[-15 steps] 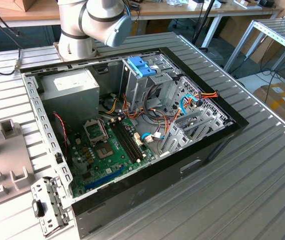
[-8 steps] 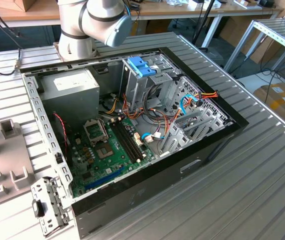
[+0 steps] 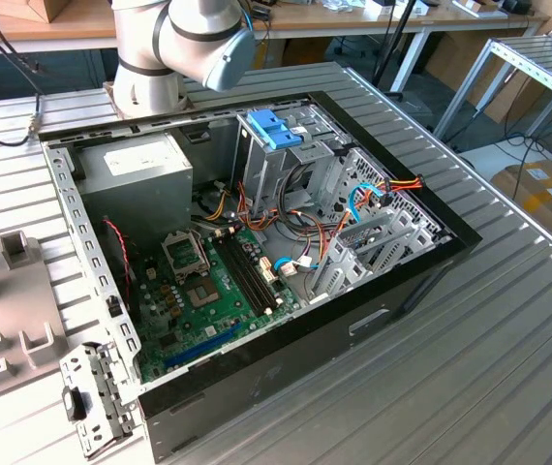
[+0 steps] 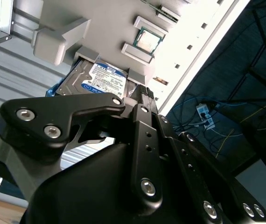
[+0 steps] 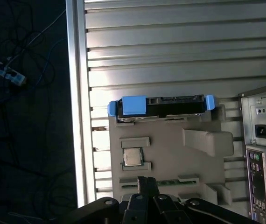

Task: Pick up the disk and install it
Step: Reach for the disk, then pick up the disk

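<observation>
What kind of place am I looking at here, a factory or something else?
Most likely a robotics lab or test workshop. A robot arm stands on a ribbed metal table by an opened desktop computer, a hard drive lies in a grey holder, and workbenches and cardboard boxes stand behind.

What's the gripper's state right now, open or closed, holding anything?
Gripper: closed, holding nothing; the disk lies apart from it in the grey holder.

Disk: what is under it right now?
The disk rests at one end of a grey fixture that lies on the slatted table and also holds a chip. The disk covers the part under it, so its seat is hidden.
</observation>
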Available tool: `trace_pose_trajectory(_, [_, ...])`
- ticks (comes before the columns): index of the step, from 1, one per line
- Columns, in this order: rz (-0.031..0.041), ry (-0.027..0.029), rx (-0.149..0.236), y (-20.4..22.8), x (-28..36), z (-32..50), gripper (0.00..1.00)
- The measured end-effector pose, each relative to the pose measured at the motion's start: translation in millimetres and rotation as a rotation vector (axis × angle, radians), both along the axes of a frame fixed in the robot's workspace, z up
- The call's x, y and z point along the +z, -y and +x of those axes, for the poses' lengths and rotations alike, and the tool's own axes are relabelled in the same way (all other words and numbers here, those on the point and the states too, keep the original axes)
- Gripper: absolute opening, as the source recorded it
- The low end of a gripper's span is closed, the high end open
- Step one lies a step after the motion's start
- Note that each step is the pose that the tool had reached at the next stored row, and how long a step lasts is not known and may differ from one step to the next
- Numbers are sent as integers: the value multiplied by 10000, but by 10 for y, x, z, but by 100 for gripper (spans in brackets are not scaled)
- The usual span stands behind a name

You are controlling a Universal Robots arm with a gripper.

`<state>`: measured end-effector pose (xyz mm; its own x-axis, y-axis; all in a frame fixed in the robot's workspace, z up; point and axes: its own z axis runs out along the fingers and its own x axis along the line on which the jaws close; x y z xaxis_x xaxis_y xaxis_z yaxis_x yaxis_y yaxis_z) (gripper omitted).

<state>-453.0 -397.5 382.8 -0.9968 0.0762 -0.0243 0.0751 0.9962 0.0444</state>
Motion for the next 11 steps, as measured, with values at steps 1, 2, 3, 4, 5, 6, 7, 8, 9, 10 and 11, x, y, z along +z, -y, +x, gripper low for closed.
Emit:
trace_pose_trajectory(1, [0, -1, 0, 0, 1, 2, 11])
trace_pose_trajectory(2, [-1, -1, 0, 0, 1, 3, 11])
trace_pose_trajectory(3, [0, -1, 0, 0, 0, 3, 11])
trace_pose_trajectory(4, [0, -1, 0, 0, 1, 4, 11])
trace_pose_trajectory(5, [0, 0, 0, 0, 0, 6, 11])
trace_pose_trajectory(6, [0, -1, 0, 0, -2, 9, 11])
trace_pose_trajectory(7, [-1, -3, 1, 0, -2, 17, 11])
trace_pose_trajectory(8, [-1, -2, 1, 0, -3, 24, 11])
trace_pose_trajectory(9, [0, -2, 1, 0, -5, 30, 11])
trace_pose_trajectory(10, [-1, -3, 0, 0, -7, 37, 11])
trace_pose_trajectory(11, [-1, -4, 0, 0, -10, 43, 11])
